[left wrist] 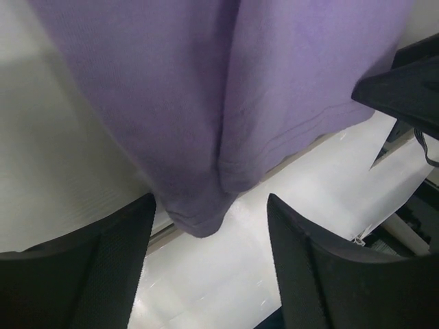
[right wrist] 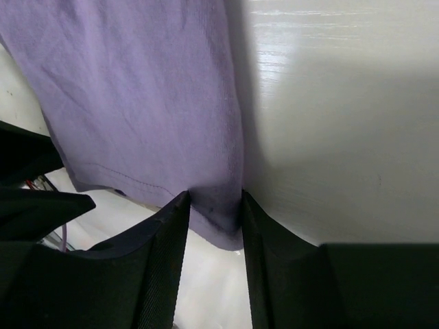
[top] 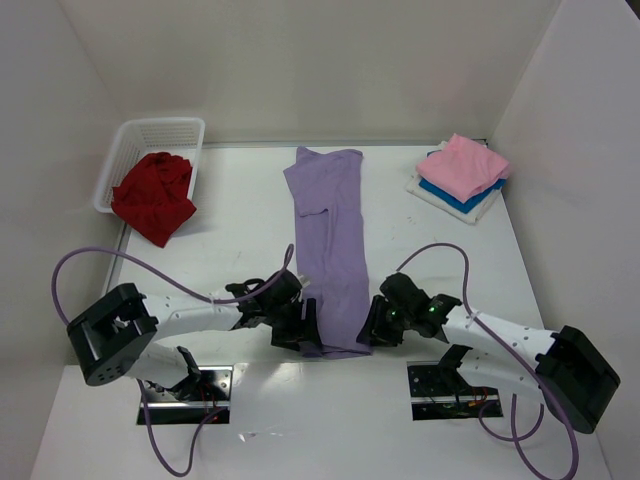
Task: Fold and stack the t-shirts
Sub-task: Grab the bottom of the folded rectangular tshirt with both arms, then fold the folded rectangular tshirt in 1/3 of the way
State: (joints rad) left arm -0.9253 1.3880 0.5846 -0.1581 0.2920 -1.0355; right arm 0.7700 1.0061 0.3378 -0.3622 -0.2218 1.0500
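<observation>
In the top view the lavender shirt (top: 330,240) lies as a long narrow strip down the middle of the surface (top: 240,210), its collar end toward the upper edge and its hem at the lower centre. The left pincer (top: 300,325) sits at the hem's left corner and the right pincer (top: 375,322) at its right corner. At the upper left the red shirt (top: 152,195) lies crumpled, spilling out of the white basket (top: 160,128) onto the surface. At the upper right the pink shirt (top: 462,165) lies folded on top of the folded blue shirt (top: 455,197). In the left wrist view the lavender shirt (left wrist: 226,89) fills the upper part of the frame, and its folded corner hangs down between the two black fingers of the left pincer (left wrist: 209,205), which stand wide apart with pale surface showing on either side of the corner. In the right wrist view the lavender shirt (right wrist: 137,96) covers the upper left of the frame with bare surface (right wrist: 343,137) to the right; the right pincer (right wrist: 212,205) is narrow, its two fingers partly open around the shirt's lower corner, closing but not yet holding it.
</observation>
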